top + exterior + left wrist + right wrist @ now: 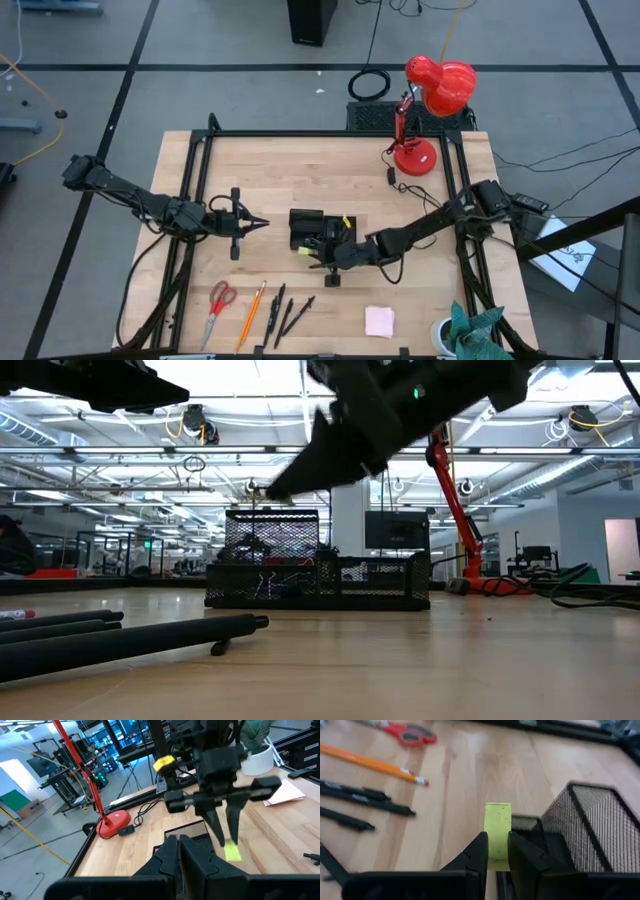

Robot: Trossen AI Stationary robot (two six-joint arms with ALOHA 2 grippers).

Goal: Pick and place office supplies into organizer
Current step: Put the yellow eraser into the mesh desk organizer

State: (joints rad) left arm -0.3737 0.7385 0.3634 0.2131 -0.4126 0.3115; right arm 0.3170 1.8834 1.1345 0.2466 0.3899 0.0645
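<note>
Small yellow-green piece [498, 836] pinched upright between the fingers of the right gripper [496, 851], jaws closed onto it, held above the black mesh organizer [318, 232] near mid-bench; same piece visible at the fingertips in the left wrist view [232, 852]. Organizer in two parts, a taller mesh compartment and a lower one beside it, small items inside too dim to name. Along the front edge of the bench, from left: red-handled scissors [218, 305], orange pencil [250, 313], thin black pens [285, 310] lying close together, all well apart from the organizer. Pale pink note pad [379, 321] flat nearer the front right corner. Left gripper [258, 224] poised left of the organizer, pointing toward it, fingers pressed together with nothing between them. Red desk lamp [428, 110] standing at the back right of the bench. Teal leafy plant in a white pot [465, 332] at the front right corner.
</note>
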